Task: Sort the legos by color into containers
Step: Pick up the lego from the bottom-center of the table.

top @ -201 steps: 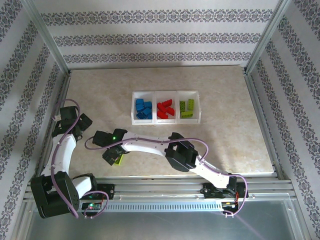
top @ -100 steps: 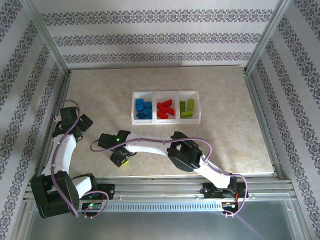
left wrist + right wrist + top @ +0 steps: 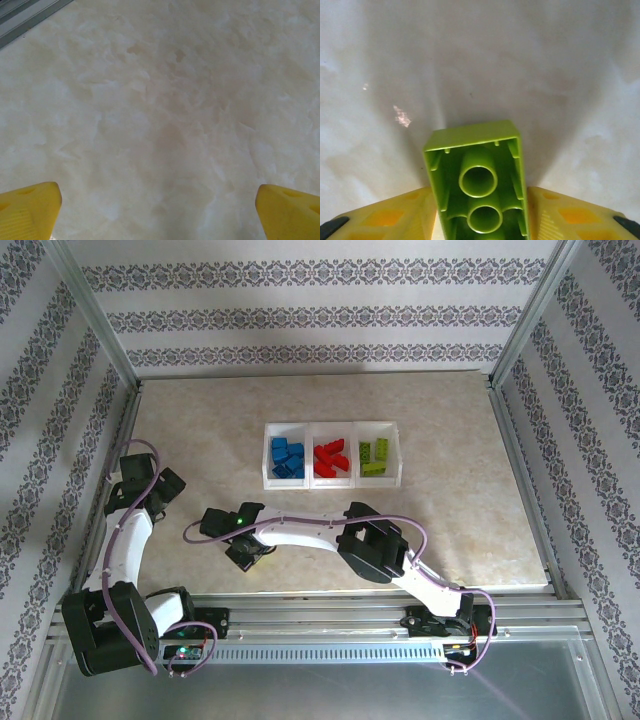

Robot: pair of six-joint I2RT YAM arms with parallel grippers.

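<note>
I see the beige marbled table (image 3: 470, 520) from the top camera. The right arm (image 3: 310, 530) reaches across its near part toward the left side. The left arm (image 3: 125, 540) is folded up close to the left edge.

The containers (image 3: 331, 484) stand near the middle of the table, well apart from the left arm but close to the right arm. They are three white bins joined in one row. The left bin holds the blue bricks (image 3: 287, 458), the middle one the red bricks (image 3: 331, 460) and the right one the lime green bricks (image 3: 375, 456).

The right gripper (image 3: 245, 554) is low over the near left part of the table. In its wrist camera, the right gripper (image 3: 479, 210) has its yellow fingers (image 3: 395, 217) closed against the two long sides of one lime green brick (image 3: 477, 175). The hollow underside of the brick, with two round tubes, faces the camera. I cannot tell if the brick touches the table.

The left gripper (image 3: 163, 487) is beside the left edge. In its wrist camera, the left gripper (image 3: 160, 215) has its fingers spread wide over bare table, with nothing between them
</note>
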